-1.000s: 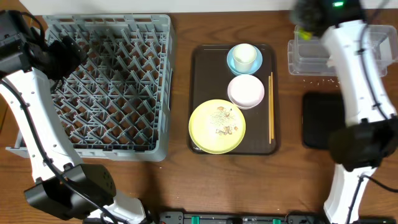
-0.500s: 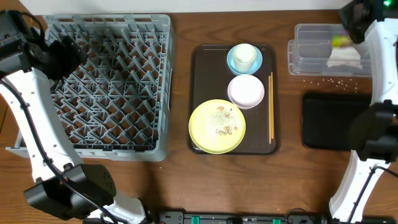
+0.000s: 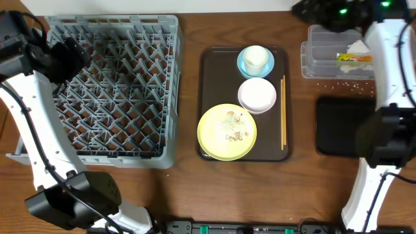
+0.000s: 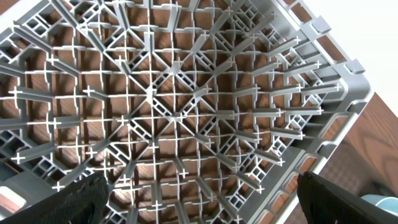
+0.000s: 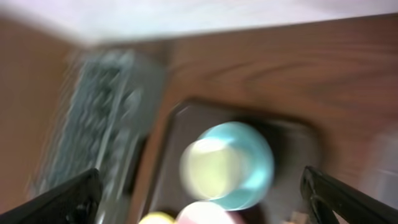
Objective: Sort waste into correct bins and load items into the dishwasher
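Observation:
My right gripper (image 3: 311,9) hangs open and empty at the table's back edge, left of the clear tub (image 3: 318,65). In the tub lie the white napkin (image 3: 359,48) and the green-and-yellow wrapper (image 3: 354,58). The blurred right wrist view shows the white cup (image 5: 211,165), which stands in the light blue bowl (image 5: 258,155). On the brown tray (image 3: 211,78) are the cup (image 3: 255,57), white bowl (image 3: 257,95), yellow plate (image 3: 227,132) with crumbs, and chopsticks (image 3: 283,112). My left gripper (image 4: 199,202) is open over the grey dish rack (image 4: 186,93).
The black tray (image 3: 338,127) sits at the right, in front of the clear tub. Pale crumbs (image 3: 338,83) are scattered on the wood between them. The dish rack (image 3: 114,91) fills the left half of the table, with the left arm (image 3: 39,110) along its left side.
My right gripper opened and let go of the wrapper, which now lies in the clear tub. It then swung left towards the brown tray. The left arm has not moved.

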Motion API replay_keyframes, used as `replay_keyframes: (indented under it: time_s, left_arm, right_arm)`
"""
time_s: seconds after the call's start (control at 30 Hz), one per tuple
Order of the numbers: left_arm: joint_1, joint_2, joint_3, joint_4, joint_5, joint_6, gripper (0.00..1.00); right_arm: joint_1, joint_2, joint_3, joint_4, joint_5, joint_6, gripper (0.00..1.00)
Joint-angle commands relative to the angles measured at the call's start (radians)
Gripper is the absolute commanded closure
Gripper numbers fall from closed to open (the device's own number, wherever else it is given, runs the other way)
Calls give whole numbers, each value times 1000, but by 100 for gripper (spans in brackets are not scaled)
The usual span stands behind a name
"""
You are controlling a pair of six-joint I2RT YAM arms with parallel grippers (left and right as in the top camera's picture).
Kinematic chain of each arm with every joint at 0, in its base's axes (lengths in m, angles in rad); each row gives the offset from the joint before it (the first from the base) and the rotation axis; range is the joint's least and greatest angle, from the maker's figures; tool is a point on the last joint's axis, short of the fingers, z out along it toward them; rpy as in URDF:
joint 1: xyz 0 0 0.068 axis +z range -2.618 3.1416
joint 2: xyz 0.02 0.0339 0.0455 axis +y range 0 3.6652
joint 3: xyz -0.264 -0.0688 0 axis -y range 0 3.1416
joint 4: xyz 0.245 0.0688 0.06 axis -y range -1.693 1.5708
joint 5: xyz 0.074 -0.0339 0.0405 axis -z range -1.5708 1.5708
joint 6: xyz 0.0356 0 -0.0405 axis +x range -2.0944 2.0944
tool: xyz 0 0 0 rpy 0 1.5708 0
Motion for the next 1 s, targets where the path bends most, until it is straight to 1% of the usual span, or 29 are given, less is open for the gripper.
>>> replay_keyframes:
  time_s: [0.0,0.1,0.13,0.2,0.3,0.37,0.4,0.43,0.6,0.8,0.87,0.97]
  left_arm:
    - [-2,2,-4,-3,-6,-4,2]
    - [-2,2,-4,-3,-6,-4,2]
    - [-2,2,-4,-3,-6,-4,2]
    - [-2,2,-4,-3,-6,-4,2]
    - [-2,2,-4,-3,-6,-4,2]
    - [-2,2,-4,-3,-6,-4,2]
    - [-2,2,-4,-3,-6,-4,2]
    - [-2,2,-4,-3,-6,-4,2]
    - [-2,2,-4,-3,-6,-4,2]
    - [-2,2,-4,-3,-6,-4,2]
    - [-2,2,-4,-3,-6,-4,2]
    - [-2,2,-4,-3,-6,-4,2]
  right_arm:
    - [134,-8,3,-57,-76,-232,1]
    - [259,-8,2,-57,236,-187,1]
    - [283,-8,2,-57,309,-180,1]
    - [351,-6,1,-58,515,-156,1]
    - [434,6,1,-56,793,-91,1]
    - [470,22,1,-52,906,-48,7]
    - [483,32,1,-49,937,-36,13]
    - [494,47,1,-44,956,-23,16]
    - [502,123,1,-35,954,32,25]
    - [500,158,2,-38,951,34,26]
    - [501,153,3,-37,951,34,25]
    - [501,126,3,-44,950,50,21]
